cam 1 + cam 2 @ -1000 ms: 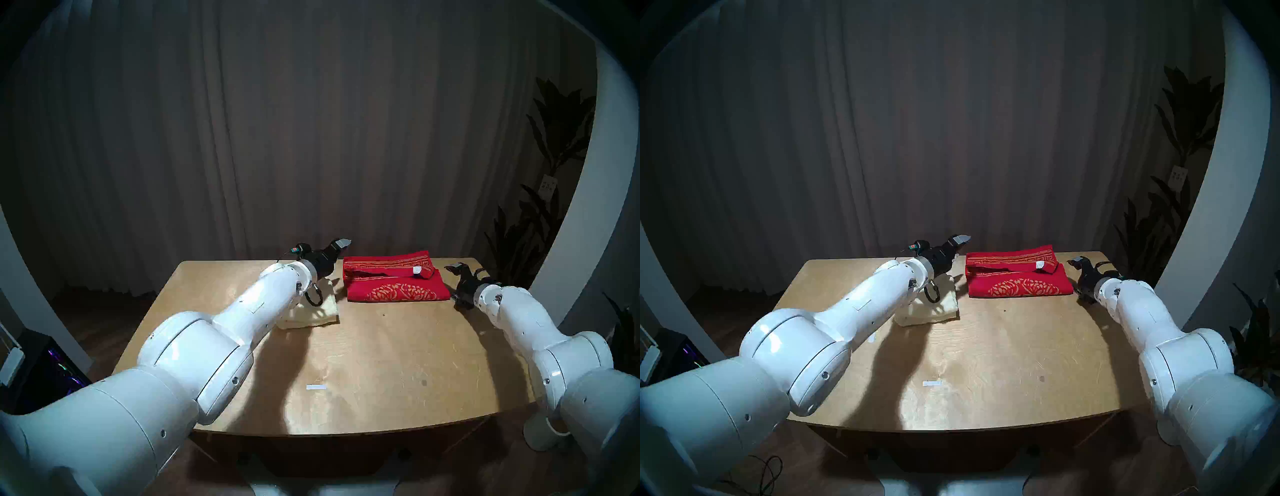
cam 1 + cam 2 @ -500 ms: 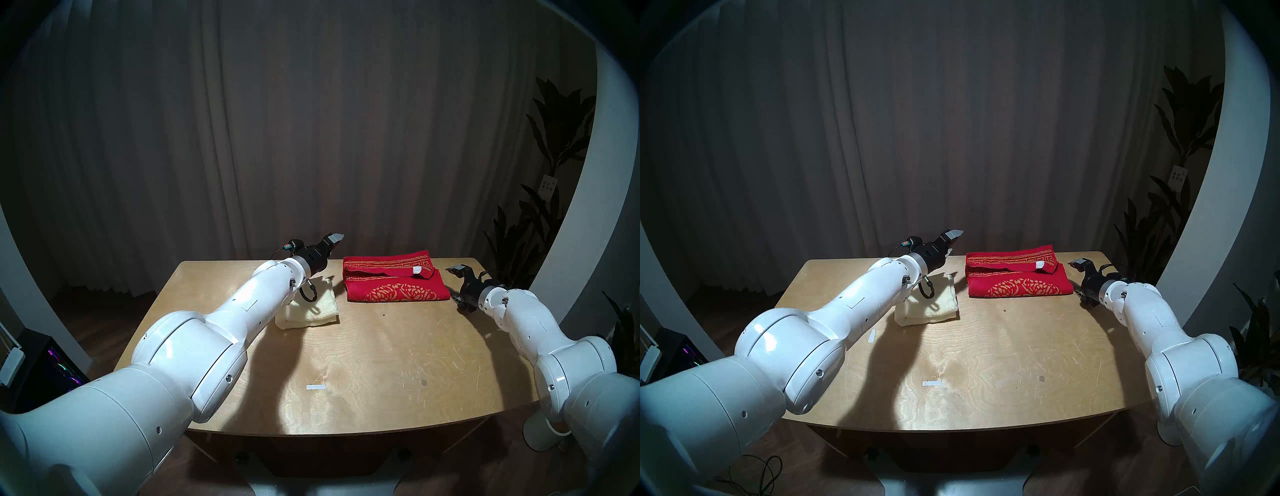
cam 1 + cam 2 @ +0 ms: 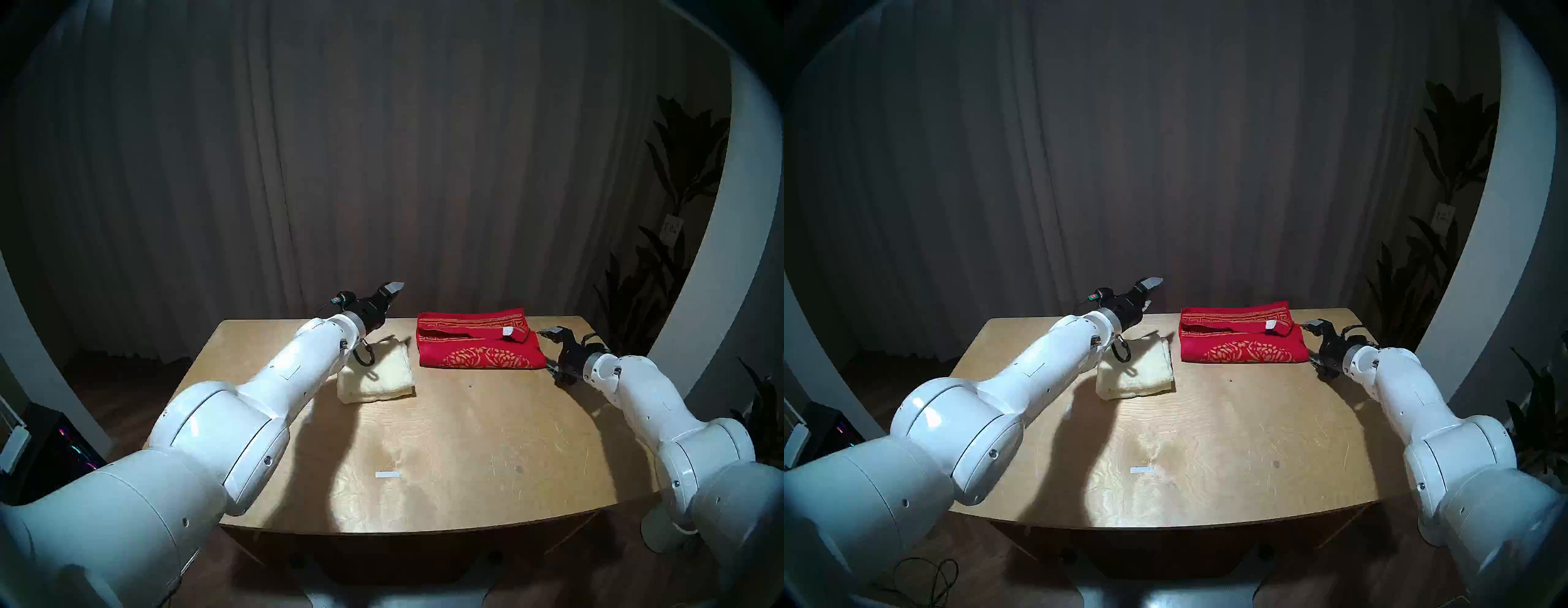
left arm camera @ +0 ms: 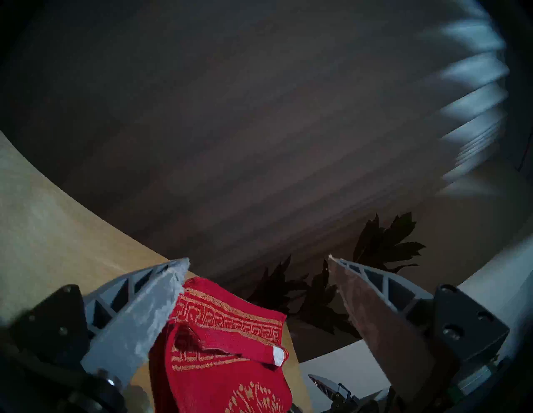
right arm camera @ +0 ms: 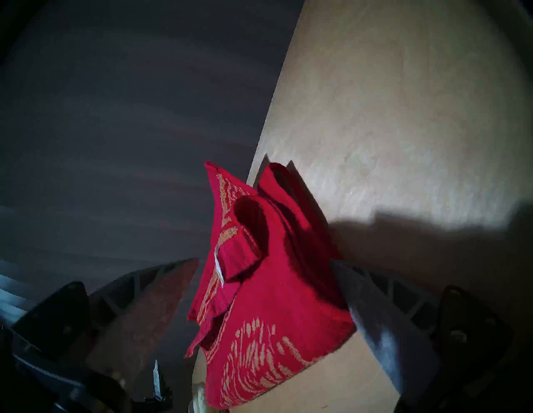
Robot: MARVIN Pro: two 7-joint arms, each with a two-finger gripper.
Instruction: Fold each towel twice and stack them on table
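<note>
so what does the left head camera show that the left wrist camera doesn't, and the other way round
Only the head view: the folded cream towel, a white tape strip, and both arms over the table.

Only the left wrist view: the left gripper from close up, open and empty, above the table's far edge.

Both: the red towel with its gold border, lying apart from the cream one, and the plant.

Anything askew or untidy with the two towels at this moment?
Yes. The red towel at the table's far edge is folded unevenly: a loose strip with a white tag lies slanted across its top, and a corner sticks out. The cream towel lies apart, not stacked.
</note>
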